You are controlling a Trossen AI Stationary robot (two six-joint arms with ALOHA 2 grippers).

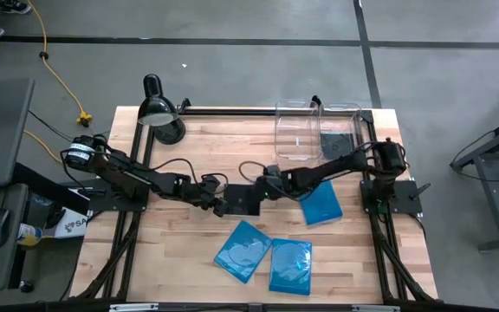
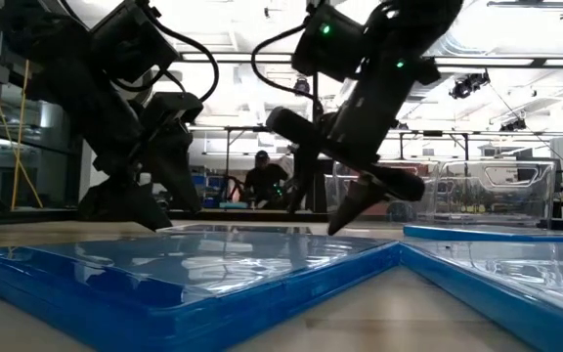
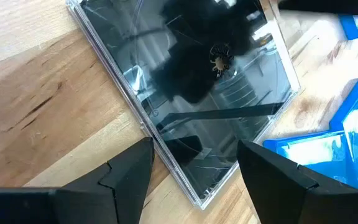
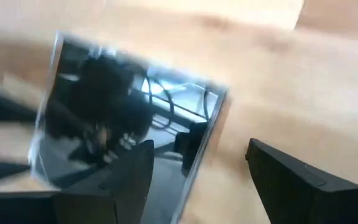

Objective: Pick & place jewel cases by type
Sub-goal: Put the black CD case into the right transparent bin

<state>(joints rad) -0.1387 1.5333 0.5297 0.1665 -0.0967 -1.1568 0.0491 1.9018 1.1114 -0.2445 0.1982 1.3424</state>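
Note:
One glossy black jewel case (image 1: 243, 200) lies flat on the table's middle, between both grippers. My left gripper (image 1: 218, 204) is open at its left side; in the left wrist view a corner of the case (image 3: 205, 198) points into the gap of that gripper (image 3: 196, 144). My right gripper (image 1: 263, 185) is open at the case's right far side, and an edge of the case (image 4: 197, 149) runs between its fingers. Three blue cases lie flat: one (image 1: 321, 205) to the right, two (image 1: 243, 250) (image 1: 290, 265) nearer the near edge.
Two clear bins stand at the far edge: one (image 1: 296, 132) holds nothing that I can see, the other (image 1: 340, 130) has something dark (image 1: 336, 140) in it. A black desk lamp (image 1: 158, 108) stands at the far left corner. A person (image 2: 262, 181) is far behind the table.

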